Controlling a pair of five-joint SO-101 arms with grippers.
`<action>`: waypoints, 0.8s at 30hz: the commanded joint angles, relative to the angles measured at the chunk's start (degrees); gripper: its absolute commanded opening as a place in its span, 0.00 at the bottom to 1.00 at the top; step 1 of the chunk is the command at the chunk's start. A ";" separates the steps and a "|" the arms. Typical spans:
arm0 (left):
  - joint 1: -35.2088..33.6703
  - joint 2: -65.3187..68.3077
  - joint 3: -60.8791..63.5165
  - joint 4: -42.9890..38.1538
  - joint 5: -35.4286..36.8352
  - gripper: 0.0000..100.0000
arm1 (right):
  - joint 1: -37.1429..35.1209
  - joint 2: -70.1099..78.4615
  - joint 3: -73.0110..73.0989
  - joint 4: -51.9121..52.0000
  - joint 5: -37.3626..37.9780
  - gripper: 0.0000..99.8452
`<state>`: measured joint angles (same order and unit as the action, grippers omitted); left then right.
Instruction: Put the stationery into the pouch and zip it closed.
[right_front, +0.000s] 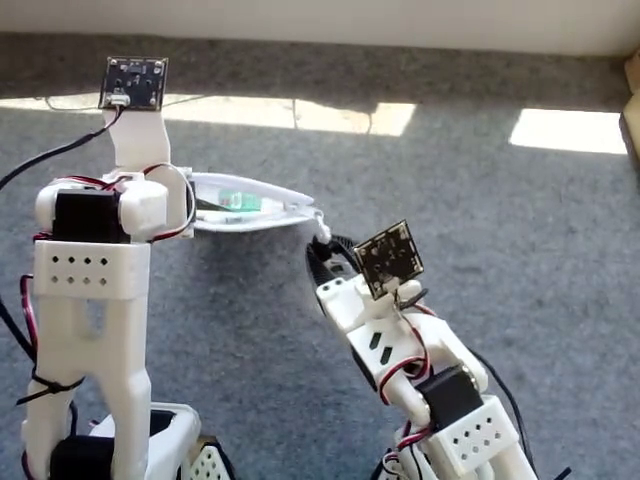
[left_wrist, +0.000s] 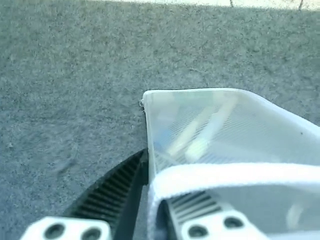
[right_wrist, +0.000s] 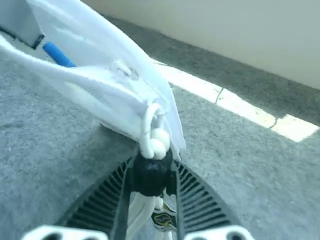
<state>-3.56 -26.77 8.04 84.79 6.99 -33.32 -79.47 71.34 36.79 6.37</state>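
Observation:
A translucent white pouch (right_front: 262, 212) stretches between my two grippers over the grey carpet. Inside it I see a green item (right_front: 238, 202), a blue pen (right_wrist: 57, 54) and pale shapes (left_wrist: 200, 145). My left gripper (left_wrist: 152, 200) is shut on the pouch's (left_wrist: 225, 130) left end, with the white zipper band (left_wrist: 225, 175) between its fingers. My right gripper (right_wrist: 150, 180) is shut on the zipper pull (right_wrist: 151, 167), a white cord with a black bead, at the pouch's (right_wrist: 105, 85) right tip. In the high view the right gripper (right_front: 320, 250) sits just below that tip.
Grey carpet (right_front: 500, 250) covers the floor all round. Sunlit strips (right_front: 565, 130) lie along the back by a pale wall (right_wrist: 240, 35). A brown edge (right_front: 632, 100) shows at the far right. Both arm bases stand well apart at the front.

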 joint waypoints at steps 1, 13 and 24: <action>1.10 -1.19 -0.75 -3.96 -3.96 0.05 | 0.04 -3.74 -0.75 5.23 2.46 0.00; 15.16 -0.57 -10.59 -7.03 -4.48 0.23 | -3.91 -14.64 -1.19 25.45 5.89 0.00; 29.93 3.91 -10.51 -14.59 -9.23 0.23 | -3.74 -23.87 -0.75 30.20 5.89 0.00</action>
<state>20.70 -24.75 0.48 72.04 0.22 -36.48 -102.42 71.34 66.68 11.65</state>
